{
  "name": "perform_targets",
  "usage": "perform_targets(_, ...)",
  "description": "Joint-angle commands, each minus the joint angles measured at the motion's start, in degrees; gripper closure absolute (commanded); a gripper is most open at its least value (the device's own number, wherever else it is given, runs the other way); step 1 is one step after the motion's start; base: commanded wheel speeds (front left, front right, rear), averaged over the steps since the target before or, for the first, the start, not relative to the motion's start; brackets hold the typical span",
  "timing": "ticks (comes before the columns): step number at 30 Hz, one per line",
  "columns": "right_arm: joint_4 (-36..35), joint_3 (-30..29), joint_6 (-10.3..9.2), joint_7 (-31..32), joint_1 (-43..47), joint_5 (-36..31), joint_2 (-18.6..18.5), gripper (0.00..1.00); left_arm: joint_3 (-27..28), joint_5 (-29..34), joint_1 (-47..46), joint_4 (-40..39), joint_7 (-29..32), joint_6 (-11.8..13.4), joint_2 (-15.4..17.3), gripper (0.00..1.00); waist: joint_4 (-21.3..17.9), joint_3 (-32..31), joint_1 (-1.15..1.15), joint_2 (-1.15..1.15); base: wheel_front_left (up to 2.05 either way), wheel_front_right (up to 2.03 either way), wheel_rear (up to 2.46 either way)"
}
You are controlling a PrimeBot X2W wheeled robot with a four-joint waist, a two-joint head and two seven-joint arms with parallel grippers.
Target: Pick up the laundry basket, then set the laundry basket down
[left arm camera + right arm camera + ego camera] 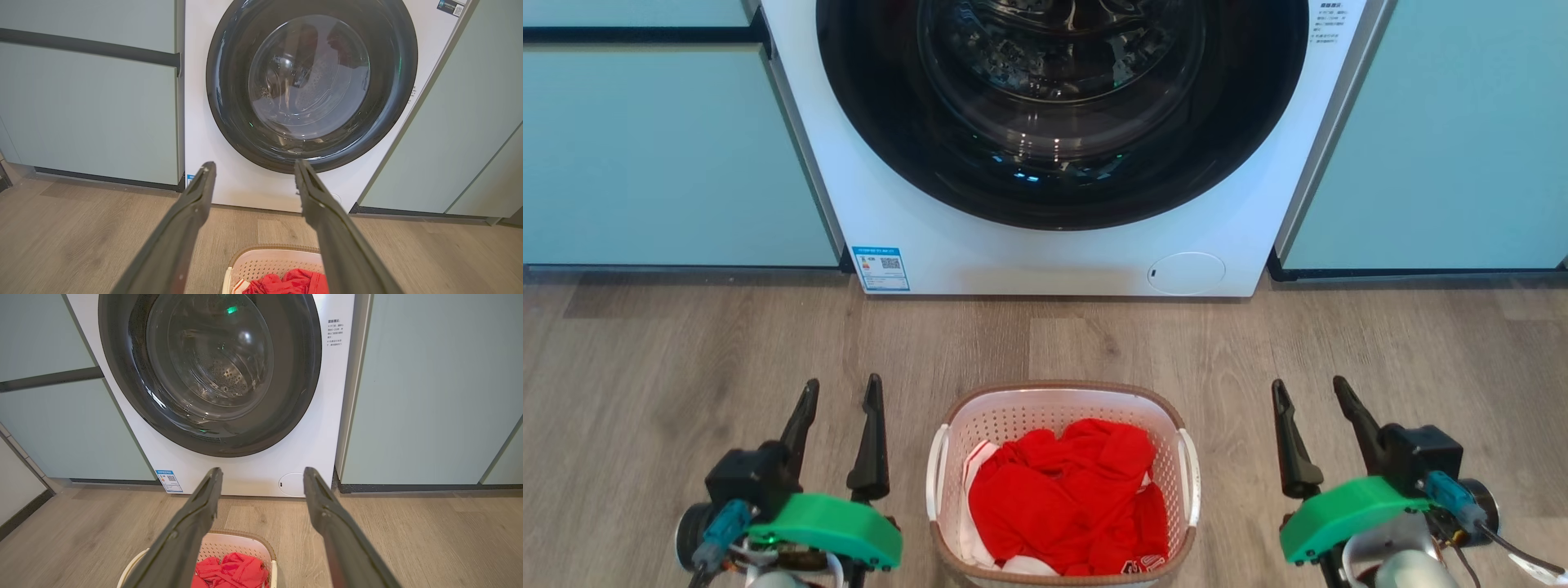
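Laundry basket: the laundry basket (1045, 412) stands upright on the wooden floor (686, 351), in front of the washing machine (1045, 261) and well clear of the floor's back edge, where the machine's base meets it.
Basket look: white perforated walls, brown woven-look rim, white handles on its left and right sides.
Basket contents: a crumpled red garment (1070, 498) with some white cloth beside it, lying below the rim.
Left gripper: the left gripper (842, 381) is on the basket's left, not touching it; its two dark fingers are spread apart with nothing between them.
Right gripper: the right gripper (1308, 382) is on the basket's right, also apart from it; fingers spread, holding nothing.
Left wrist view: the left gripper (255, 162) points at the machine's door, with the basket (273, 263) and the garment (286, 281) low between its fingers.
Right wrist view: the right gripper (262, 469) faces the machine's lower front; the basket (237, 547) sits low, partly behind one finger.
Washing machine: white front, round dark glass door (1062, 106) closed, blue sticker (880, 269) at its lower left corner, round flap (1186, 273) at its lower right.
Surroundings: pale green cabinets (645, 155) flank the machine on both sides.
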Motion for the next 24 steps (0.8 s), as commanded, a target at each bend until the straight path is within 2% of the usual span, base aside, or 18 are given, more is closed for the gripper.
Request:
perform_targets(1,-1.4,1.2,0.08,-0.8,-2.4,0.0,-0.2,0.00,1.5,-0.4,-2.2,-1.8,-0.5,-0.3,-0.3,0.00,0.1,-0.1,0.00,0.00,0.00,0.00,0.00)
perform_targets(6,-1.2,1.2,0.08,-0.8,-2.4,-0.1,-0.2,0.00,1.4,-1.8,-2.1,-1.5,-0.5,-0.8,-0.3,0.00,0.2,-0.2,0.00,0.00,0.00,0.00,0.00)
perform_targets(7,0.4,0.0,0.00,0.0,0.0,0.0,0.0,1.00,-0.1,-1.9,0.0,0.2,0.0,-0.9,0.0,1.00,0.2,-0.2,0.00,0.00,0.00,0.00,0.00)
perform_targets(13,4.6,0.4,0.00,0.1,1.7,0.2,0.3,1.00,-0.1,-2.5,2.4,4.7,0.3,-1.0,0.0,1.00,0.2,-0.2,0.00,0.00,0.00,0.00,0.00)
perform_targets(24,4.2,-0.3,0.01,1.5,1.1,7.6,-0.2,1.00,1.1,-9.2,1.4,4.8,1.8,-1.5,0.2,1.00,-0.1,0.0,0.00,0.00,0.00,0.00,0.00)
